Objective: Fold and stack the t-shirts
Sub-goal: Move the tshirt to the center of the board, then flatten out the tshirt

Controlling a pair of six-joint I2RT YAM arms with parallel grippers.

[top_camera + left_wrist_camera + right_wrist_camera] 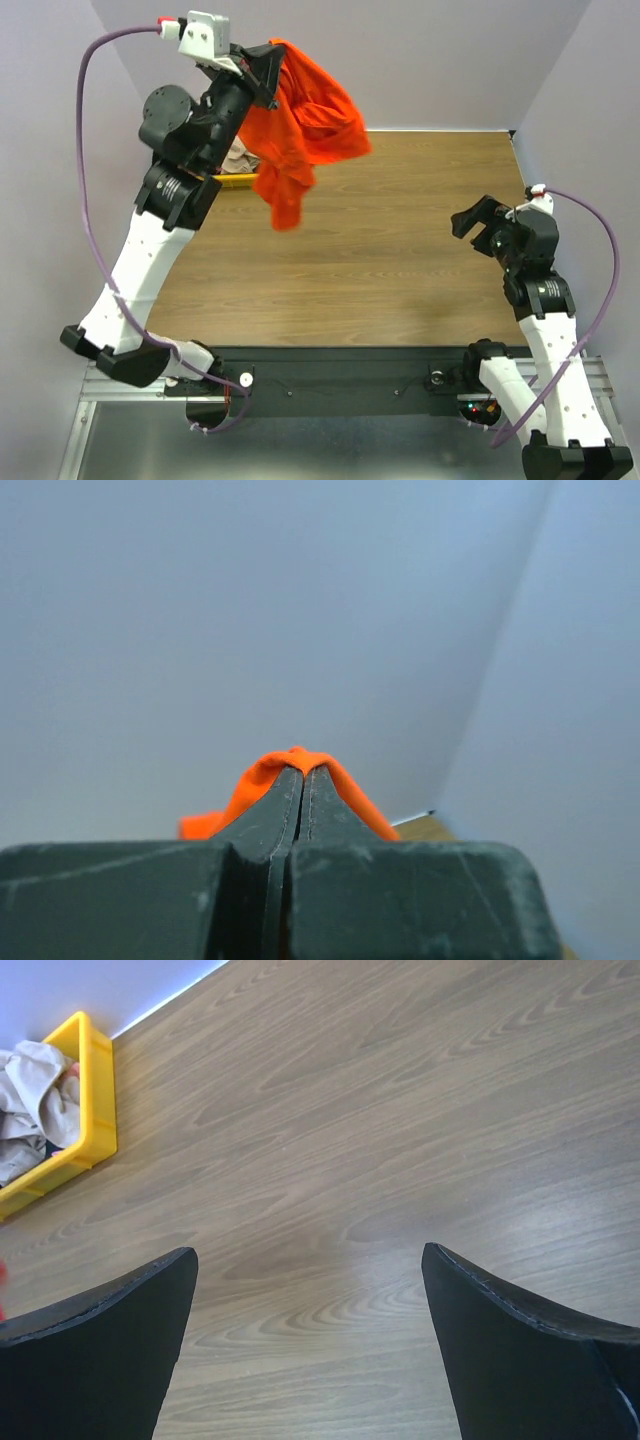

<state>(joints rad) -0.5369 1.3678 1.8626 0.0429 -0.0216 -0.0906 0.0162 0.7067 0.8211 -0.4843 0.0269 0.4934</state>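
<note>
My left gripper (268, 62) is raised high at the back left, shut on a bunched edge of the bright orange-red t-shirt (305, 125), which hangs crumpled from it above the table. In the left wrist view the jaws (303, 772) are pressed together with orange cloth (252, 782) folded over their tips. A beige-tan t-shirt (30, 1090) lies crumpled in the yellow tray (97, 1090); it peeks out behind the left arm (238, 155). My right gripper (478, 225) hovers over the right side of the table, open, with only bare wood between its fingers (310, 1260).
The yellow tray (238, 181) stands at the back left of the wooden table (400, 230), mostly hidden by the left arm. Grey walls close in the back and both sides.
</note>
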